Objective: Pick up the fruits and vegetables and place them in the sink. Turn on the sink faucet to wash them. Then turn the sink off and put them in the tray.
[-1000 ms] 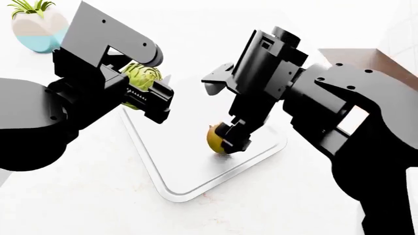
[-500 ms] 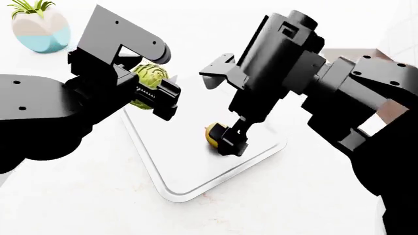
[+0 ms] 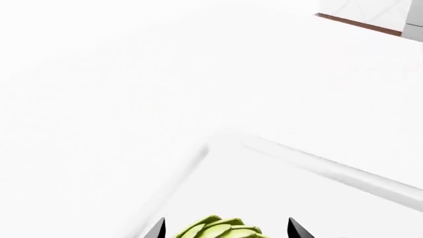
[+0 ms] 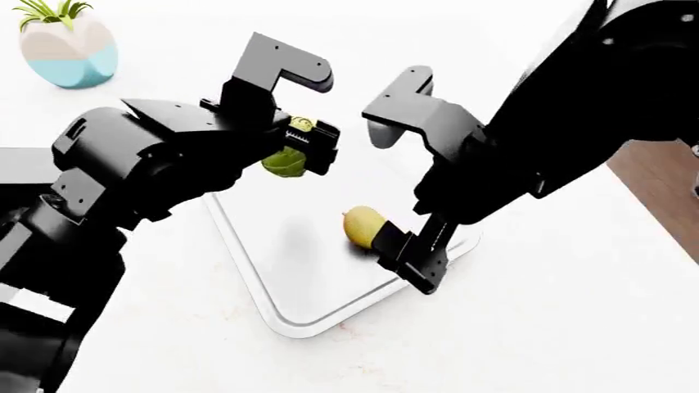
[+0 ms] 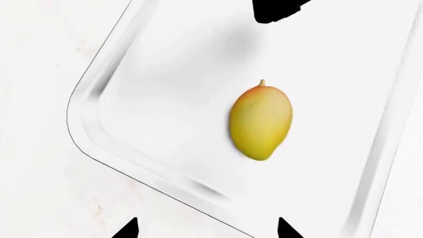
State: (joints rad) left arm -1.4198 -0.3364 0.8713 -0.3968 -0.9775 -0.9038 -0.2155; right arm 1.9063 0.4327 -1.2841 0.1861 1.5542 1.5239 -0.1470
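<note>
lying flat on the tray, the mango rests free near the middle of the floor, stem toward the far side, touched by nothing; probably already set down, so half of the last step looks done; right gripper above and just beside it in the head view, jaws parted and empty, tips framing clear air in the right wrist view.

clamped in the left gripper, the artichoke hangs over the far part of the tray floor, leaves showing between the two finger tips in the left wrist view; held low, already past the rim and close to the tray floor.

plenty of bare tray floor between mango and far rim; room enough to lower the artichoke without nudging the fruit, by the look of it; raised rim and rounded corners likely to stop a roll; right arm close alongside, so some care needed between the two wrists; potted plant well apart at the far left; part of the dark sink at the left edge, faucet not in view.
</note>
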